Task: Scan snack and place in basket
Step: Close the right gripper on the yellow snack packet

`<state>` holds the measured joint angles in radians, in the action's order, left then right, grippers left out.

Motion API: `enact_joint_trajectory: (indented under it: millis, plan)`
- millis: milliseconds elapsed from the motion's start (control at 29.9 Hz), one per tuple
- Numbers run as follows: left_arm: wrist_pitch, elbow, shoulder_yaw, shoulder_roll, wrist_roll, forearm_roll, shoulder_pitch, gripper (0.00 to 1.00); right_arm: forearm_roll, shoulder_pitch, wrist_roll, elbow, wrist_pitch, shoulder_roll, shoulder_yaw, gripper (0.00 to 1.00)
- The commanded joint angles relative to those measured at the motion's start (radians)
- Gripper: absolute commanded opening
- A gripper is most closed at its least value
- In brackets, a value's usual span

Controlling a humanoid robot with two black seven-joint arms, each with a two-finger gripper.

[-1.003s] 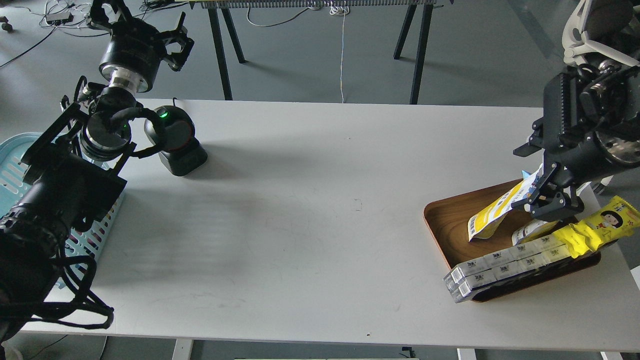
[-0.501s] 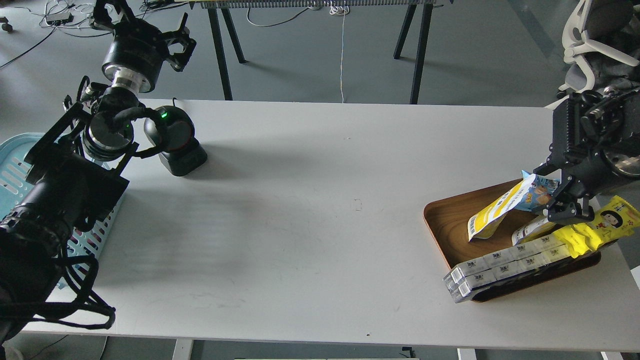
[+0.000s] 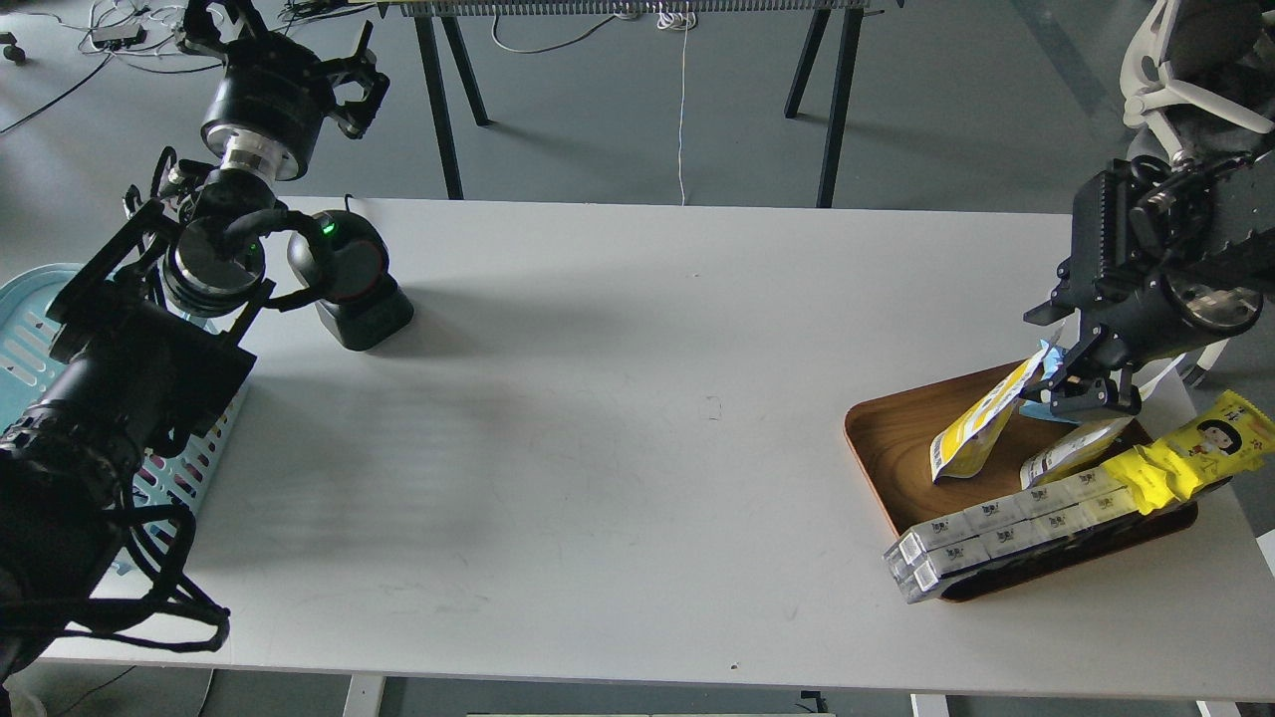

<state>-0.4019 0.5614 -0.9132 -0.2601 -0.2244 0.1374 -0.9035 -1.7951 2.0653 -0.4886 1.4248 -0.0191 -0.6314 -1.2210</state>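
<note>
The snack (image 3: 1078, 451), a small white pouch with yellow and a dark text block, lies tilted in the wooden tray (image 3: 890, 450) at the right. My right gripper (image 3: 1082, 392) hovers just above it, jaws apart and empty. Its left finger touches the top of a leaning bag with a yellow bottom and blue top (image 3: 968, 430). The light blue basket (image 3: 22, 321) sits at the table's left edge, mostly hidden by my left arm. My left gripper (image 3: 284, 40) is raised beyond the table's far left, open and empty.
A black scanner (image 3: 351, 281) with a green light stands at the far left of the table. The tray also holds a long row of small white boxes (image 3: 996, 533) and a yellow wrapper with a cartoon face (image 3: 1190, 456). A chair stands at the top right.
My right gripper swung right, then came down and back to the left. The leaning blue-topped bag has turned a little. The left arm has barely moved.
</note>
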Motion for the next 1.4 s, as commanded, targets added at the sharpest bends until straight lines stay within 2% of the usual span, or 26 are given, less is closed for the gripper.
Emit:
enact_joint_trajectory:
  millis: [0, 401, 602, 802, 969, 1070, 1371]
  plan:
    - [0.0, 0.0, 0.0, 0.002, 0.0, -0.001, 0.0, 1.0, -0.001, 0.01, 0.0, 0.009, -0.005, -0.001, 0.0, 0.73]
    - [-0.002, -0.003, 0.0, -0.005, 0.0, 0.001, 0.002, 1.0, 0.002, -0.051, 0.0, 0.011, -0.009, 0.01, -0.011, 0.71]
    - [0.0, -0.003, 0.0, 0.001, 0.0, 0.001, 0.002, 1.0, 0.002, -0.062, 0.0, 0.006, -0.009, 0.019, -0.005, 0.49]
    - [0.0, -0.003, 0.0, 0.001, 0.0, -0.001, 0.002, 1.0, 0.002, -0.077, 0.0, 0.005, -0.009, 0.019, -0.006, 0.22]
    - [0.0, -0.003, 0.0, -0.002, 0.0, 0.001, 0.0, 1.0, 0.002, -0.079, 0.0, 0.003, -0.009, 0.012, -0.006, 0.13]
    - [0.002, -0.003, 0.0, -0.002, 0.0, 0.001, 0.0, 1.0, 0.002, -0.079, 0.0, 0.002, -0.002, 0.01, -0.005, 0.0]
    - [0.002, -0.003, 0.0, 0.001, 0.0, 0.001, 0.0, 1.0, 0.019, -0.056, 0.0, -0.004, 0.004, 0.006, 0.003, 0.0]
